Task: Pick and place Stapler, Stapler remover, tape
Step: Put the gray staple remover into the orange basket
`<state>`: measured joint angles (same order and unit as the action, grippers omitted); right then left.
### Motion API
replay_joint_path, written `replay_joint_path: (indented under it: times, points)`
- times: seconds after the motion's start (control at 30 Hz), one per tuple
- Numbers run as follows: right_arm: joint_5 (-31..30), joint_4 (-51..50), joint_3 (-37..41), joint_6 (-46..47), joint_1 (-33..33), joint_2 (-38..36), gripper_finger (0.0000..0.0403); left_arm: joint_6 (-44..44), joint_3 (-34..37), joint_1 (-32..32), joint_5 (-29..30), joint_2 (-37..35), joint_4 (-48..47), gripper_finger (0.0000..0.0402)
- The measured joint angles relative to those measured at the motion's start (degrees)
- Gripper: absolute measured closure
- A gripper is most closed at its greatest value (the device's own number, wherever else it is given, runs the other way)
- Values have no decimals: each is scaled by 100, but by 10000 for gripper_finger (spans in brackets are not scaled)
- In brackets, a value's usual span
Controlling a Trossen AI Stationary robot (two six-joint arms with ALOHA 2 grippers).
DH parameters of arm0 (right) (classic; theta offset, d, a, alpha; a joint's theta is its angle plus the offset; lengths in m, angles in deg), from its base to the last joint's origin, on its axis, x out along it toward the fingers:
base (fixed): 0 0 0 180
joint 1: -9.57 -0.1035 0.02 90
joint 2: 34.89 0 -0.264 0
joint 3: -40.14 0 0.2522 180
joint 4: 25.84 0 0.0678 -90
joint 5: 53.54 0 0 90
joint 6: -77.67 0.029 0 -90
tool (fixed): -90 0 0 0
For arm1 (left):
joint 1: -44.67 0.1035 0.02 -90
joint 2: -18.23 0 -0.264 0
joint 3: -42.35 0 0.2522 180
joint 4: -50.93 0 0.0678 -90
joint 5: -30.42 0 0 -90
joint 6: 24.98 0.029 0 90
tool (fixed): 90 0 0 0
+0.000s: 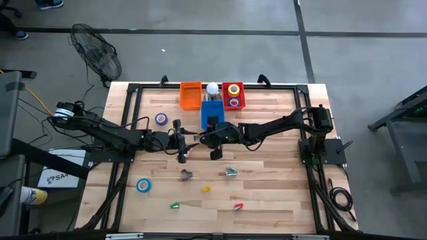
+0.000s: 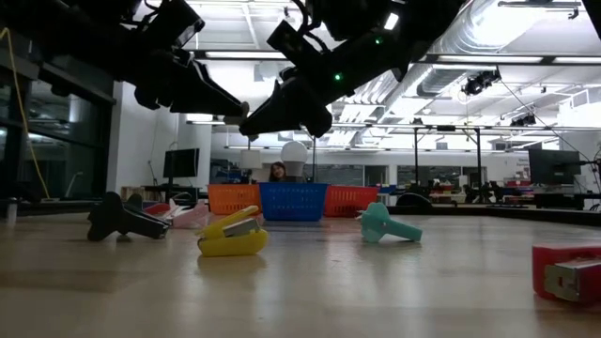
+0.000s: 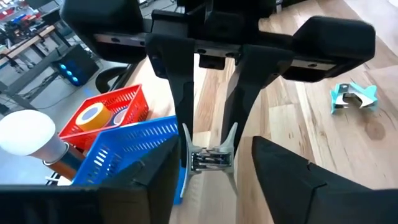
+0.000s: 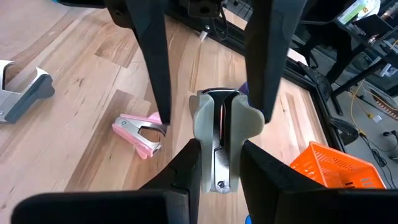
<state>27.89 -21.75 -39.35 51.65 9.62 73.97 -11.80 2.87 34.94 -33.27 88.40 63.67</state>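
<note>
While both arms meet in front of the blue basket [image 1: 212, 111], the right gripper [image 4: 214, 163] fingers pinch a pale staple remover [image 4: 219, 134]; the left gripper [image 3: 210, 157] fingers stand apart around it, above the counter [image 1: 267, 187]

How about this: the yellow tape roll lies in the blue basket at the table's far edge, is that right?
Not quite. The yellow tape roll lies in the red basket, not in the blue basket next to it. It is at the table's far edge, as you said. The high view shows this.
</note>
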Motion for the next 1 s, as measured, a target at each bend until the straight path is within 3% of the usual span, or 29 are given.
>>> replay_joint_path:
  times: [0.53, 0.8, 1.0]
  points:
    - [15, 15, 2, 4, 0, 0, 326, -59, 4, 2, -103, -2, -60, 304]
    - [31, 9, 4, 20, 0, 0, 326, -168, 2, 2, -140, -7, -159, 311]
    - [-78, -50, 4, 30, -4, 0, 272, -188, 4, 0, -130, -3, -234, 311]
